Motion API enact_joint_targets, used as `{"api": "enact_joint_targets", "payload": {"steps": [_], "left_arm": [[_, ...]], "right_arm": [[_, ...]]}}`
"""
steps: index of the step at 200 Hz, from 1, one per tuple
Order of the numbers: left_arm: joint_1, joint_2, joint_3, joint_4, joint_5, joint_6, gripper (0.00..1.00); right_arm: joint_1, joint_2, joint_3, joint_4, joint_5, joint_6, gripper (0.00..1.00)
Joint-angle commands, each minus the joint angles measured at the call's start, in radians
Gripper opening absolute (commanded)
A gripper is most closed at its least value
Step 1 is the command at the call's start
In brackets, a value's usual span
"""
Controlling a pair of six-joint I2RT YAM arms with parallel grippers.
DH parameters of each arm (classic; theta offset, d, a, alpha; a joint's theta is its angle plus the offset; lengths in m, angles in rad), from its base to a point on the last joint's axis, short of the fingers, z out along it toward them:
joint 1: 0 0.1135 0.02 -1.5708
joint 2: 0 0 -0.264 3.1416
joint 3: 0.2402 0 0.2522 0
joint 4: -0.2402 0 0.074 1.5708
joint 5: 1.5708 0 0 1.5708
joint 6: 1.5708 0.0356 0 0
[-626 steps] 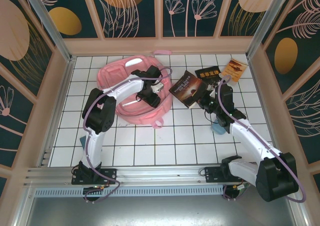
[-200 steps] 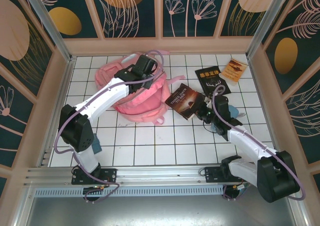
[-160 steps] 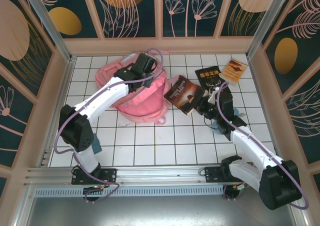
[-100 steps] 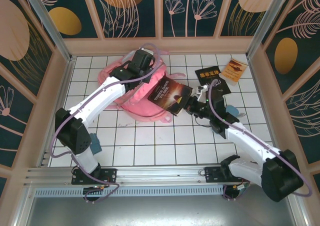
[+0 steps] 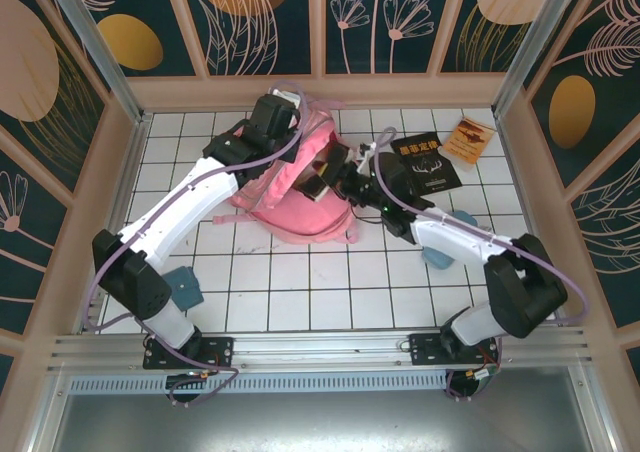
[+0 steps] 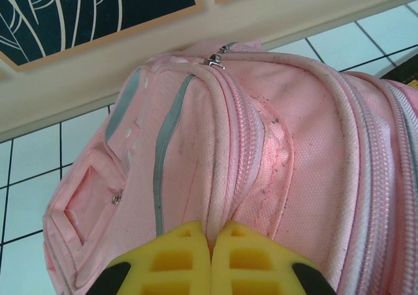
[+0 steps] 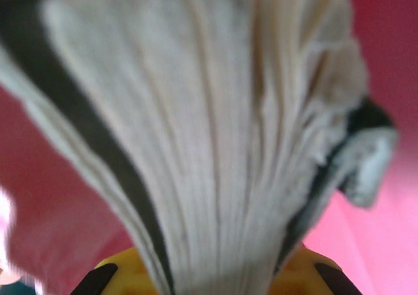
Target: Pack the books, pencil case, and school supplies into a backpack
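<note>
Tiled table [image 5: 300, 282] lies open nearside; backpack [image 5: 292, 215] stands near back wall [image 5: 320, 91].

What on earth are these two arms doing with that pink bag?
The left tool pinches the pink backpack beside a zip, holding it up. The right tool grips a dark book and pokes it into the bag's opening. A black book and an orange booklet lie on the table, not yet packed.

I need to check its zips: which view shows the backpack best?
Left wrist: the backpack is close and sharp, zips and grey strip clear. Top external shows it small, partly under the arms. Right wrist has blurred pink behind the book.
</note>
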Motion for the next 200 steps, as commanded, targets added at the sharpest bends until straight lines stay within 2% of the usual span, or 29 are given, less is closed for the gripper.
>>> {"api": "enact_joint_targets", "payload": {"steps": [1, 33, 65, 109, 142, 159, 173, 179, 184, 200], "left_arm": [[-0.004, -0.102, 0.037, 0.113, 0.003, -0.029, 0.00], [-0.005, -0.131, 0.030, 0.138, 0.013, -0.040, 0.00], [-0.004, -0.137, 0.028, 0.150, 0.032, -0.050, 0.00], [-0.004, -0.143, 0.011, 0.157, 0.040, -0.057, 0.00], [-0.004, -0.158, -0.010, 0.179, 0.032, -0.072, 0.00], [-0.004, -0.160, -0.016, 0.181, 0.021, -0.077, 0.00], [-0.004, -0.160, -0.025, 0.184, 0.014, -0.084, 0.00], [-0.004, -0.159, -0.028, 0.184, 0.012, -0.086, 0.00], [-0.004, -0.160, -0.031, 0.185, 0.008, -0.089, 0.00], [-0.004, -0.157, -0.035, 0.181, -0.005, -0.094, 0.00]], "right_arm": [[0.030, 0.070, 0.093, 0.080, 0.122, 0.013, 0.04], [0.062, 0.164, 0.147, 0.069, 0.290, 0.039, 0.04], [0.082, 0.257, 0.219, -0.036, 0.367, 0.096, 0.04], [0.100, 0.385, 0.290, -0.044, 0.372, 0.091, 0.05], [0.101, 0.466, 0.308, 0.128, 0.340, 0.133, 0.07], [0.096, 0.497, 0.332, 0.160, 0.329, 0.160, 0.09], [0.090, 0.512, 0.365, 0.119, 0.314, 0.173, 0.16], [0.089, 0.512, 0.372, 0.100, 0.314, 0.170, 0.26], [0.087, 0.508, 0.372, 0.086, 0.275, 0.167, 0.34], [0.069, 0.476, 0.353, 0.042, 0.153, 0.197, 0.43]]}}
